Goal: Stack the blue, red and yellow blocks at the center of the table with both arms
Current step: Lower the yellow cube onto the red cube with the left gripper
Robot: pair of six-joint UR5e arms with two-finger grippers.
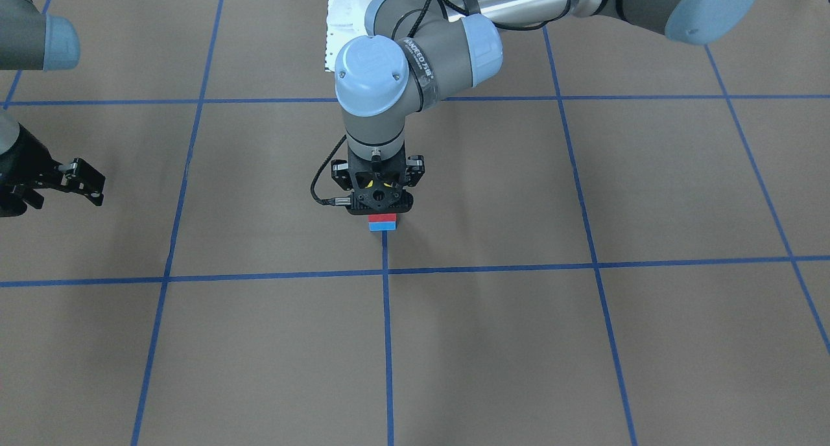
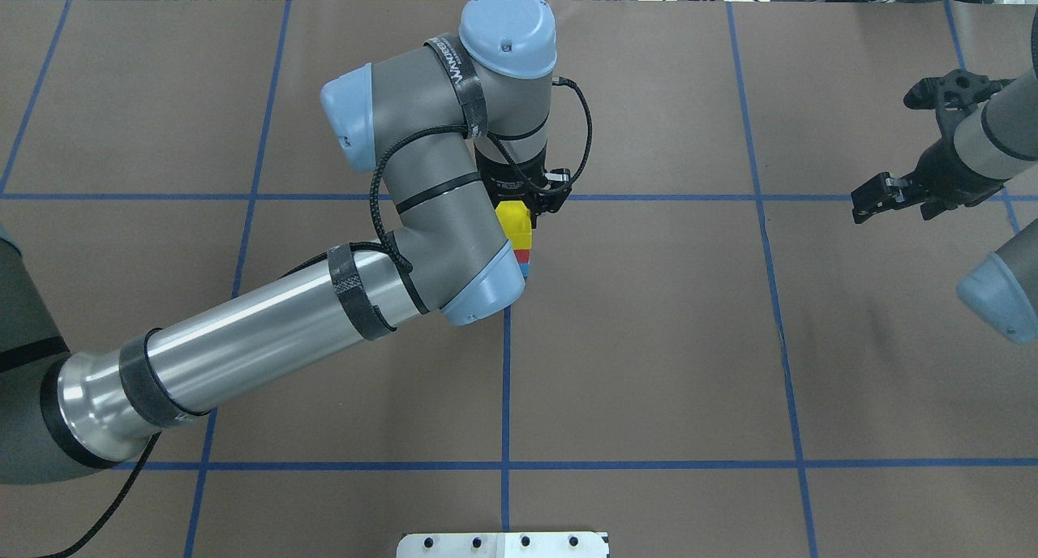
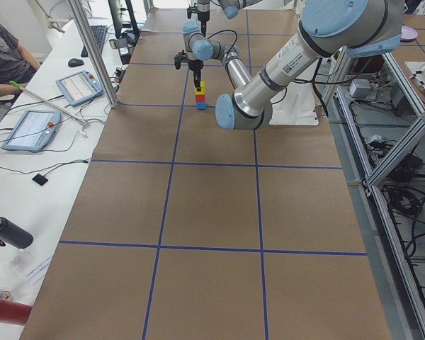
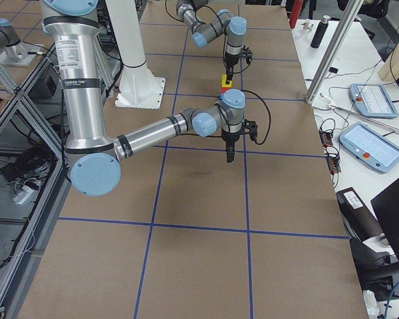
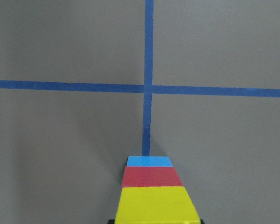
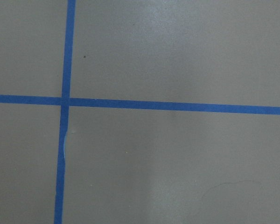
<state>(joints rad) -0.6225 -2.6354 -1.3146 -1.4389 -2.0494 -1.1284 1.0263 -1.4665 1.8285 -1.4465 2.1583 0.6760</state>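
Observation:
A stack stands at the table's centre, on a tape line: blue block [image 5: 149, 161] at the bottom, red block [image 5: 151, 176] on it, yellow block [image 5: 154, 204] on top. My left gripper [image 2: 525, 207] points straight down over the stack and is shut on the yellow block [image 2: 514, 221], which rests on the red block [image 1: 382, 218]. The blue block [image 1: 382, 226] shows below it. My right gripper [image 2: 890, 204] hangs open and empty far off on the robot's right side, well apart from the stack.
Brown paper with a blue tape grid [image 2: 506, 379] covers the table. The robot's white base plate [image 2: 503, 544] lies at the near edge. Tablets [image 3: 30, 129], cables and a seated operator [image 3: 3, 53] are along the side bench.

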